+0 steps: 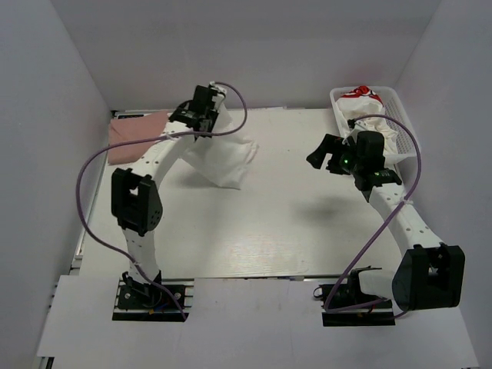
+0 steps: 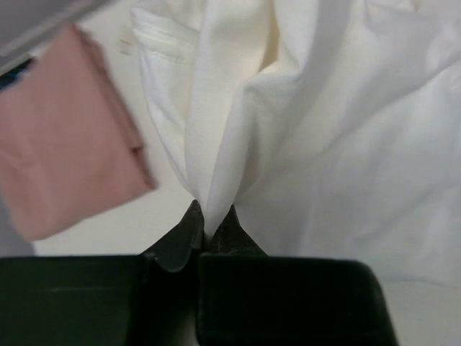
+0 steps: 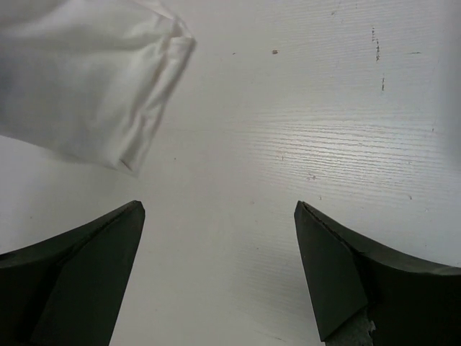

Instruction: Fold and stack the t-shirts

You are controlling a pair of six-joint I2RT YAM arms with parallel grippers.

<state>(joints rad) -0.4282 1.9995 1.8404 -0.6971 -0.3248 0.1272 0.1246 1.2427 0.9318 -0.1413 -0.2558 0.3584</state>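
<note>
The limp white cloth t-shirt [image 1: 229, 160], clamped in the left pincer [image 2: 211, 229], drapes rightward toward the empty, wide-apart right pincer [image 3: 217, 210], stopping well short of it.

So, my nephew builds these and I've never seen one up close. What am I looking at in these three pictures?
Two robot arms are bolted to the near edge of a table. One picture looks down from above, and the other two come from a camera on each wrist. The left gripper is shut on a white t-shirt, holding it up by a pinch of cloth. A folded pink t-shirt lies beside it. The right gripper is open and holds nothing. The white basket at the far right holds more t-shirts.
</note>
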